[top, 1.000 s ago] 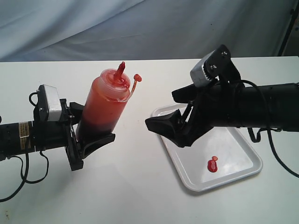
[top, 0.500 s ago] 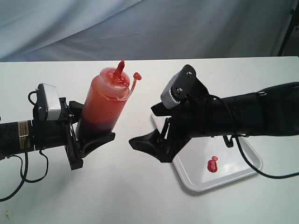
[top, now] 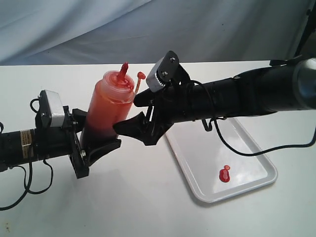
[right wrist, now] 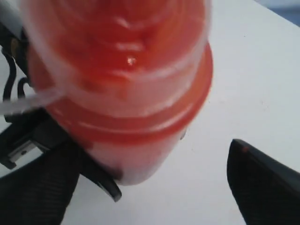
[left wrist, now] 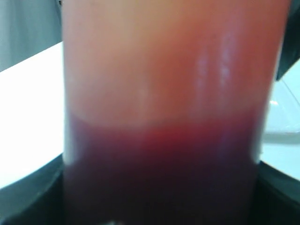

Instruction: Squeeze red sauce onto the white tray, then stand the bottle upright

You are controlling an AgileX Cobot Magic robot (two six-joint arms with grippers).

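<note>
Now left end effector (top: 98, 134) pinches the tilted bottle (top: 108, 98); right end effector (top: 127, 114), spread, should straddle its body squarely before closing.

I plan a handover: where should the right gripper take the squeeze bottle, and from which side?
Probably the upper body of the squeeze bottle, below its shoulder, coming from the white tray side: the left gripper occupies the lower part, and the wall there is a plain cylinder.

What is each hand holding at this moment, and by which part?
The left hand grips the bottle around its lower body, where the red sauce sits. The right hand holds nothing: it is open near the bottle's upper part.
</note>
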